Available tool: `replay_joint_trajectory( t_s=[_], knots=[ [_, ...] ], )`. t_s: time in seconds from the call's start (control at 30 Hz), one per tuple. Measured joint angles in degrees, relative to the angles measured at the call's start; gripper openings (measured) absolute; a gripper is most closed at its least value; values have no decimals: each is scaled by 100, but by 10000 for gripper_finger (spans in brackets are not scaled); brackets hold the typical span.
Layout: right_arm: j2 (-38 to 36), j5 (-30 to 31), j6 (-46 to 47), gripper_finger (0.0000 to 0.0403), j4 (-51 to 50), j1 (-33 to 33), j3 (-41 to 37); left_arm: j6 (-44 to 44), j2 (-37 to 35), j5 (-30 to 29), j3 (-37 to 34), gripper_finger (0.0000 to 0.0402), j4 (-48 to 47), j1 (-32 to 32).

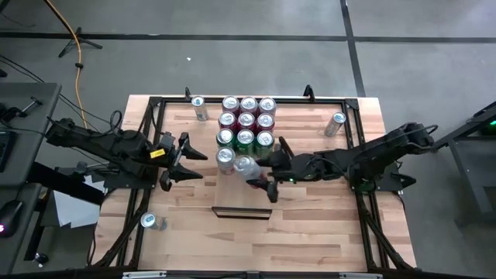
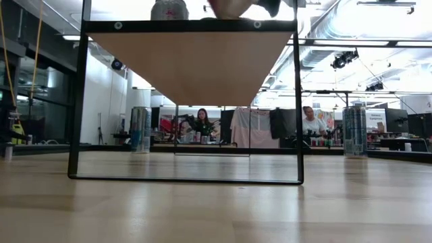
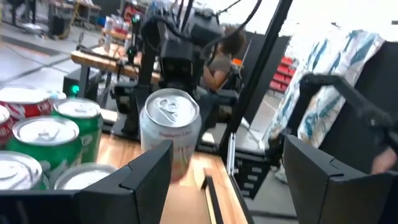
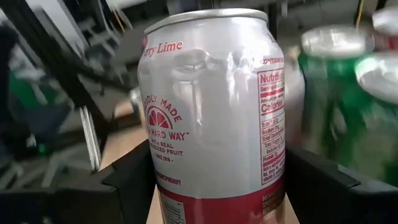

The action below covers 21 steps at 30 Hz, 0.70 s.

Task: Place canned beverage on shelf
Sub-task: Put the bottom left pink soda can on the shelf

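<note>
The right pincer (image 1: 262,177) grips a silver-and-red can (image 4: 214,106) — its fingers pressed on both sides of the dented, tilted body, above the shelf (image 2: 196,64) at the bench's centre. My worry: a tilted can set down on that narrow board may topple or roll off the 6 o'clock edge, and swinging toward 12 o'clock could knock the packed block of red and green cans (image 1: 246,128). An upright silver can (image 1: 225,158) stands just at 9 o'clock of the held one. Further out at 9 o'clock, the left pincer (image 1: 180,164) hangs partly spread, holding nothing — a careless sweep could clip that can.
</note>
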Motion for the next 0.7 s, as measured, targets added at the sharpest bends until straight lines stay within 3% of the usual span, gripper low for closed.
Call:
replay_joint_trajectory(
  t_s=[0.13, 0.37, 0.6, 0.7],
  knots=[
    [414, 88, -221, 279, 741, -22, 4, 1, 0, -86, 2, 230, 180, 0],
    [869, 519, -357, 279, 733, -18, -4, 1, 1, -86, 4, 230, 292, 0],
    [510, 642, -792, 279, 481, 0, -46, 1, 0, -86, 4, 230, 290, 0],
    [98, 608, -661, 279, 445, 94, -586, 1, 1, -89, 4, 230, 289, 0]
  ],
)
